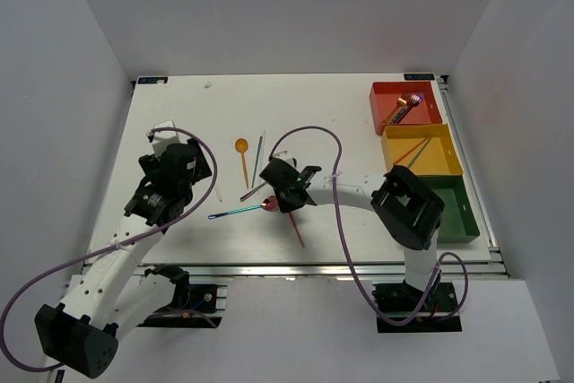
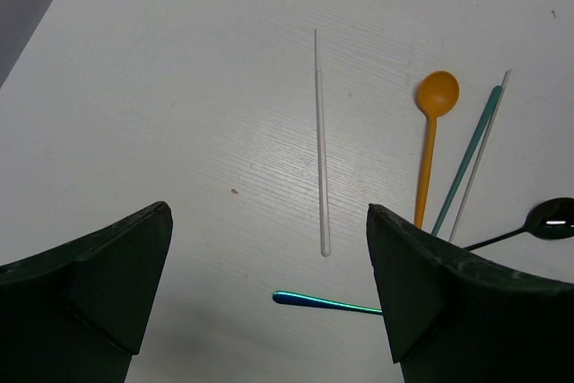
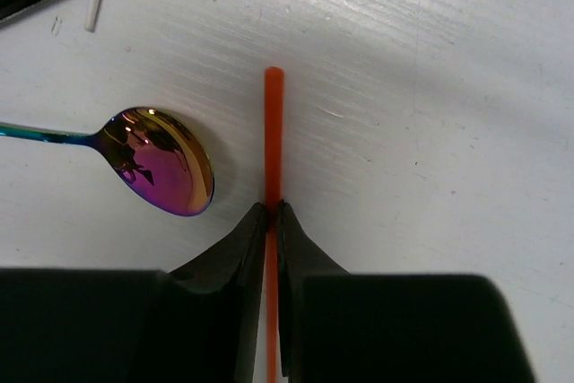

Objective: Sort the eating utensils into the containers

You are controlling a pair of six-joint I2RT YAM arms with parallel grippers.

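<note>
Pinching red chopstick (image 3: pixel 273 132) with right gripper (image 3: pixel 271 211), jaws clamped narrow on it. Stick lies flat on bench (image 3: pixel 430 87) beside iridescent spoon (image 3: pixel 161 159). Left gripper (image 2: pixel 269 221) wide open, empty. Next: lift level, carry to yellow tray (image 1: pixel 446 157), likely chopstick bin.

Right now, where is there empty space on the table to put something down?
The widest bare patch of table runs along the far edge, beyond the orange spoon and left of the red tray. The middle is crowded: more cutlery lies around the right gripper, which pinches a red chopstick. The other trays fill the right side.
</note>
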